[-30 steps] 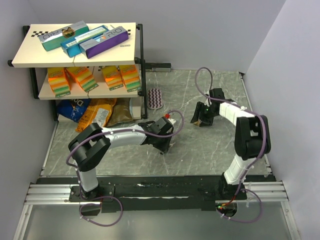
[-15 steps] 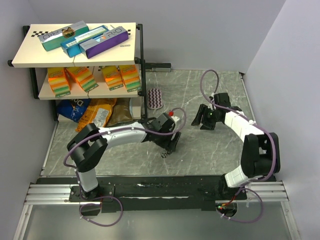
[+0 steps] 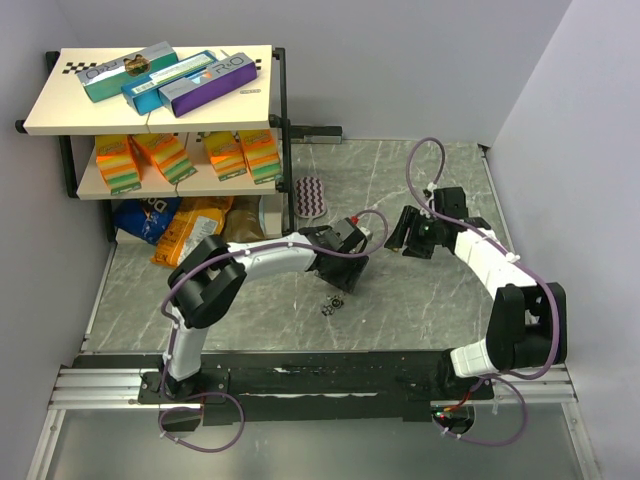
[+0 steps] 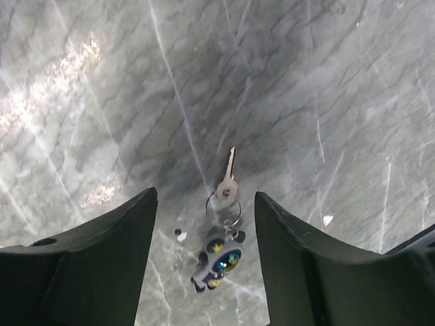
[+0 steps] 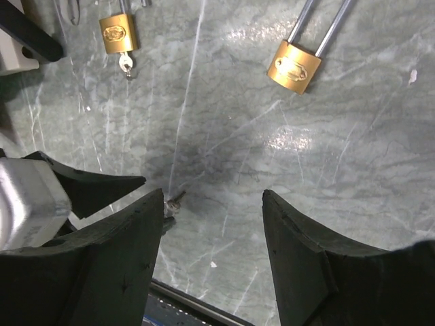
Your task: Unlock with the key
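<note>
The key [image 4: 230, 178], a small silver one on a ring with a grey astronaut charm [image 4: 221, 258], lies flat on the marble table [image 4: 326, 88]. From above the key [image 3: 330, 303] sits just in front of my left gripper [image 3: 345, 258]. In the left wrist view the left gripper [image 4: 206, 197] hangs open over it, fingers apart on either side, touching nothing. My right gripper [image 5: 213, 197] is open and empty above bare marble. Two brass padlocks lie beyond it: one [image 5: 119, 32] with a small key in its base, one [image 5: 293, 66] with a long shackle.
A two-tier shelf [image 3: 150, 100] with boxes stands at the back left, snack bags [image 3: 190, 225] under it. A striped cloth [image 3: 311, 195] lies behind the grippers. The left gripper's body [image 5: 27, 197] shows at the left of the right wrist view.
The left gripper has opened and let go of the key, which now lies on the table; the gripper has drawn back and to the right. The right gripper has risen slightly.
</note>
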Controlling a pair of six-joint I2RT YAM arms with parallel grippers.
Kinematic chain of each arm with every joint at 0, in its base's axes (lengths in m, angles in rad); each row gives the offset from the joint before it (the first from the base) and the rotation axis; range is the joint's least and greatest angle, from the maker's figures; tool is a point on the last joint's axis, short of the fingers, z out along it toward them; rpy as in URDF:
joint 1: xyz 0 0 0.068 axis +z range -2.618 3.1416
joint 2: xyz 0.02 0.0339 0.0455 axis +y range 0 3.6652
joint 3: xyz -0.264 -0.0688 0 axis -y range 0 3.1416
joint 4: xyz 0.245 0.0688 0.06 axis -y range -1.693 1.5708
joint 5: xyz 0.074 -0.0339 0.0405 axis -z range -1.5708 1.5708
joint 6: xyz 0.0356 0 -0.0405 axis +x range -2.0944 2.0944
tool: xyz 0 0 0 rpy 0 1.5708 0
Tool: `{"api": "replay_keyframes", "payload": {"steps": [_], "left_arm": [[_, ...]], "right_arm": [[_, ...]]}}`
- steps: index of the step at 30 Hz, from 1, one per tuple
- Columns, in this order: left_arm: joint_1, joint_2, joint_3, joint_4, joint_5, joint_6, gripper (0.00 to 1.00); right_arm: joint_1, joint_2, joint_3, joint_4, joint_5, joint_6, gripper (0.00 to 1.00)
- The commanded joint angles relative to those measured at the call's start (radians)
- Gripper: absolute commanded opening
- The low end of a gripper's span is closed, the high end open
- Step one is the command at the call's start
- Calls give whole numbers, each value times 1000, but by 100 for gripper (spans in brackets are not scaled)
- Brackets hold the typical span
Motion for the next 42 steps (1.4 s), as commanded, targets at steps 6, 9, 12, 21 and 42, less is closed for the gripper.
{"api": "replay_keyframes", "payload": {"steps": [6, 9, 12, 21, 42], "left_arm": [[0, 8, 4, -13, 54, 39, 55], [2, 23, 11, -40, 43, 33, 53], [0, 25, -1, -48, 49, 34, 50], [-7, 49, -49, 9, 107, 19, 22], [69, -221, -84, 136, 64, -118, 1]], "right_arm": [[-21, -39, -27, 43, -33, 9, 66], [-26, -46, -30, 43, -33, 5, 67], [-32, -54, -38, 48, -33, 5, 67], [-43, -65, -50, 49, -33, 3, 67], [-43, -218, -134, 63, -192, 43, 66]]}}
